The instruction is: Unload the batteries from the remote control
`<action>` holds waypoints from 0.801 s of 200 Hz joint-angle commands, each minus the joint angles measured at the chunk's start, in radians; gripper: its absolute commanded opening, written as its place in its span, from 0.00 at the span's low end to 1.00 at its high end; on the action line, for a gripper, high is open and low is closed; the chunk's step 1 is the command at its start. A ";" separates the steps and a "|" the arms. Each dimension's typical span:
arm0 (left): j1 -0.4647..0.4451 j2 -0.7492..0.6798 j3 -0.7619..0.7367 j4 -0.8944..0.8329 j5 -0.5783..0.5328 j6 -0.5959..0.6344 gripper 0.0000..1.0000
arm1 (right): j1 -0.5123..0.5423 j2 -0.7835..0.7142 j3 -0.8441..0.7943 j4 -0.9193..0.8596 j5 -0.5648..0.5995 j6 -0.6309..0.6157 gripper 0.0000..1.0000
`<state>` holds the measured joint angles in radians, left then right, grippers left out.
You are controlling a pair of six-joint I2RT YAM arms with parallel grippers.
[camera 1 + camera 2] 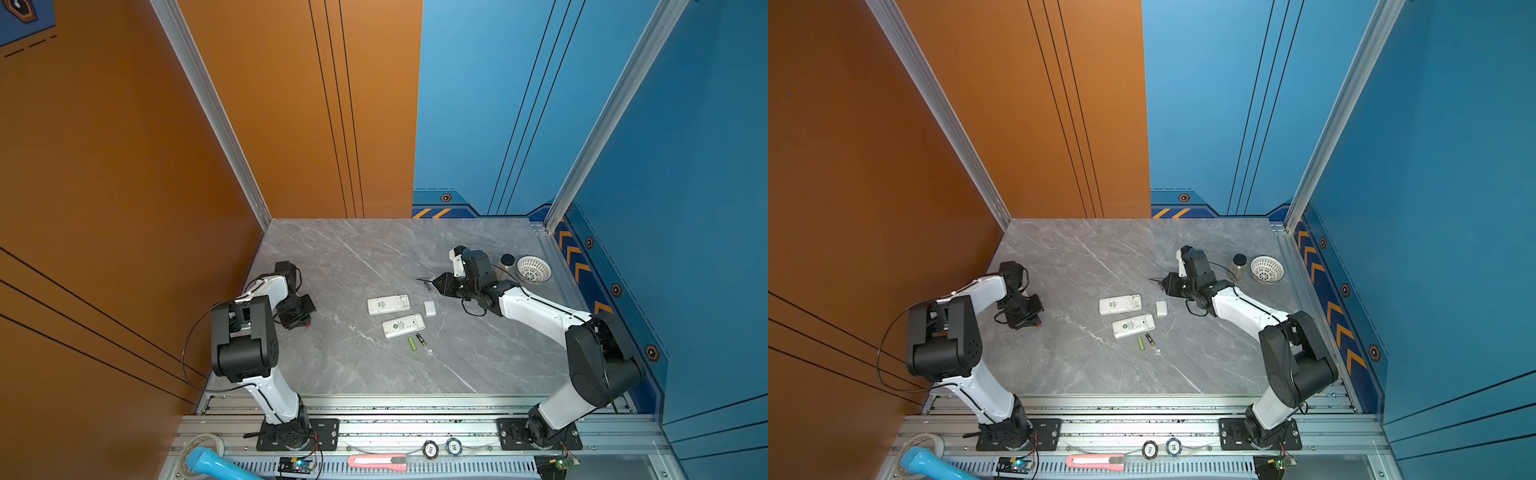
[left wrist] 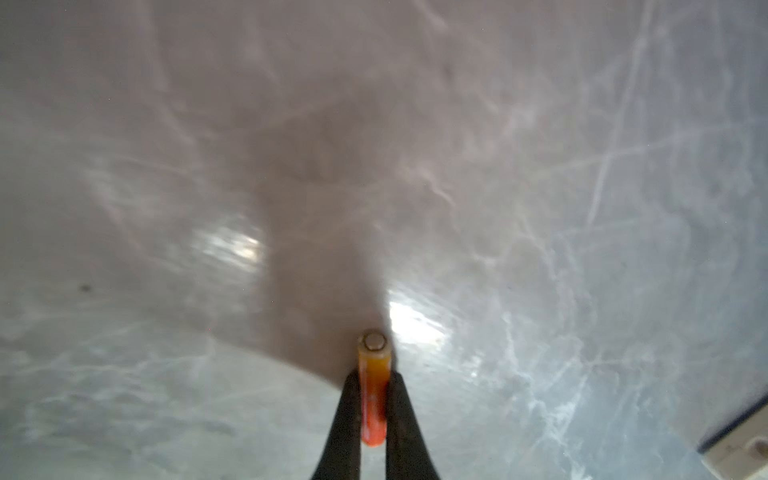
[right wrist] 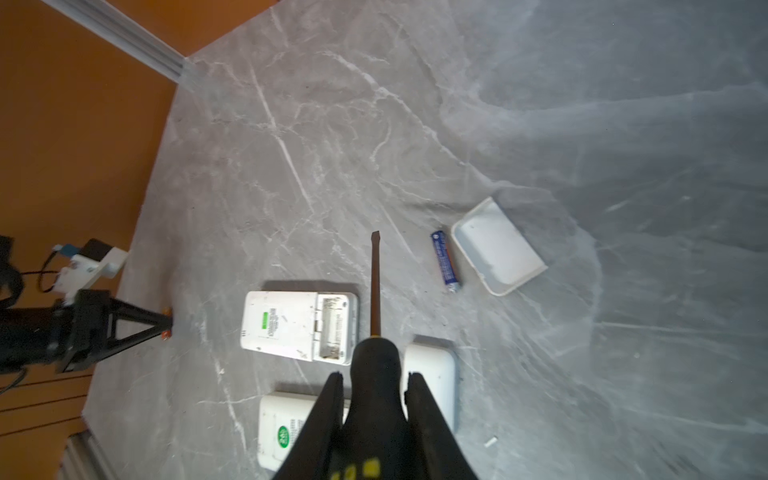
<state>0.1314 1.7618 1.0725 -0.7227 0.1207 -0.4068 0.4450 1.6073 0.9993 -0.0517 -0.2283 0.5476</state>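
My left gripper (image 2: 374, 376) is shut on a red-orange battery (image 2: 373, 403) just above the tabletop, at the left in both top views (image 1: 305, 321). Two white remotes (image 1: 388, 304) (image 1: 403, 325) lie face down mid-table; the farther one's battery bay (image 3: 332, 328) is open and empty. A lime green battery (image 1: 412, 343) and a black one with a gold end (image 1: 420, 339) lie in front of the nearer remote. A dark blue battery (image 3: 444, 262) rests beside a loose white cover (image 3: 498, 245). My right gripper (image 3: 376, 376) is shut on a black-and-yellow screwdriver (image 3: 375, 286) behind the remotes.
A second white cover (image 1: 429, 308) lies right of the remotes. A white mesh bowl (image 1: 534, 269) and a small jar (image 1: 506, 264) stand at the back right. A pink utility knife (image 1: 378, 462) and two chips (image 1: 442, 448) sit on the front rail.
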 commanded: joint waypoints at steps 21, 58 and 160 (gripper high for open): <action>-0.300 0.089 0.093 -0.061 0.153 -0.064 0.00 | -0.035 -0.055 -0.084 0.008 0.144 0.058 0.00; -0.475 0.144 0.130 -0.054 0.210 -0.122 0.00 | -0.013 -0.066 -0.165 0.135 0.185 0.096 0.00; -0.572 0.121 0.099 -0.026 0.202 -0.162 0.56 | -0.001 -0.029 -0.313 0.306 0.140 0.206 0.37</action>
<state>-0.4301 1.8736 1.2053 -0.7143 0.3496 -0.5514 0.4377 1.5604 0.7155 0.2634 -0.0586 0.7189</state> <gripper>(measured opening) 0.483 0.292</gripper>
